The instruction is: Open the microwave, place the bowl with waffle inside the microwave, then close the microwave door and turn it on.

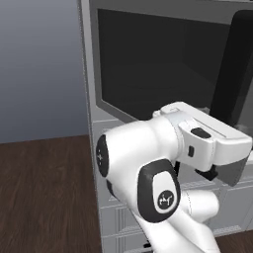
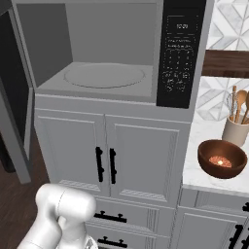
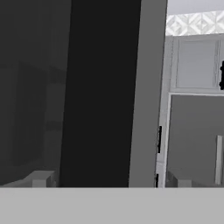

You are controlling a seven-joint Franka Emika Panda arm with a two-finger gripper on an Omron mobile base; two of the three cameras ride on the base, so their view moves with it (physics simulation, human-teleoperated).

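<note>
A: Microwave point(image 2: 104, 53) status?
B: Open. In the right base view the cavity is bare – grey walls, round turntable point(image 2: 104, 76) on the floor. The black control strip point(image 2: 181, 53) runs down its right side.
A: And the door?
B: The microwave door point(image 2: 14, 92) is swung out to the left, edge-on in that view. In the left base view its dark window fills the upper part, with the grey frame around it. In the hand view the door's grey edge runs top to bottom through the middle, dark glass to its left.
A: Bowl?
B: The bowl point(image 2: 222, 158) is brown and sits on the white counter point(image 2: 204, 133) to the right of the microwave, below the level of the cavity and well apart from it. Something orange-red lies in its bottom – too small to tell it's a waffle. Behind it stands a pale crock point(image 2: 236, 130) with wooden utensils.
A: Gripper?
B: The gripper point(image 3: 111, 181) is next to the door edge; its two tips show at the bottom of the hand view, spread wide, nothing between them. One tip point(image 3: 41, 179) sits left of the edge, the other on the right.
A: Anything else?
B: Grey cupboard doors point(image 2: 109, 158) with black handles under the microwave. Dark wood floor point(image 1: 44, 192) on the left.
</note>
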